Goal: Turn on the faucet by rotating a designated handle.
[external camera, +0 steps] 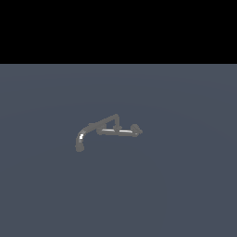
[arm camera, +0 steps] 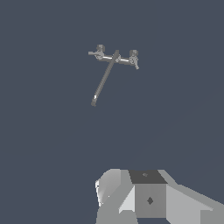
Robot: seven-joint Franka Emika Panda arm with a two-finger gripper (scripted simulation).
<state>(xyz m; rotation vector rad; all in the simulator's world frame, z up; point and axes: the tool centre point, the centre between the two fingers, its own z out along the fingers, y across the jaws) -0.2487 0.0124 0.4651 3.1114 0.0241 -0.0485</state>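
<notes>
While the tabletop (external camera: 185, 185) lies wide and grey from where I stand, the faucet (external camera: 109, 131) sits small near its middle in the exterior view, spout (external camera: 82, 138) curling down toward that view's left, and no arm shows there at all; the wrist view shows only a blocky part of the hand (arm camera: 148, 197), well apart from the tap, so I cannot tell whether the jaws are apart or together. The trouble I foresee is aim; the long approach could land on the shiny crossbar (external camera: 118, 131) or the spout rather than a handle, and the thin slanted lever (external camera: 105, 121) and stubby end knob (external camera: 136, 129) are small enough that the jaws might glance off or shove the wrong one.
</notes>
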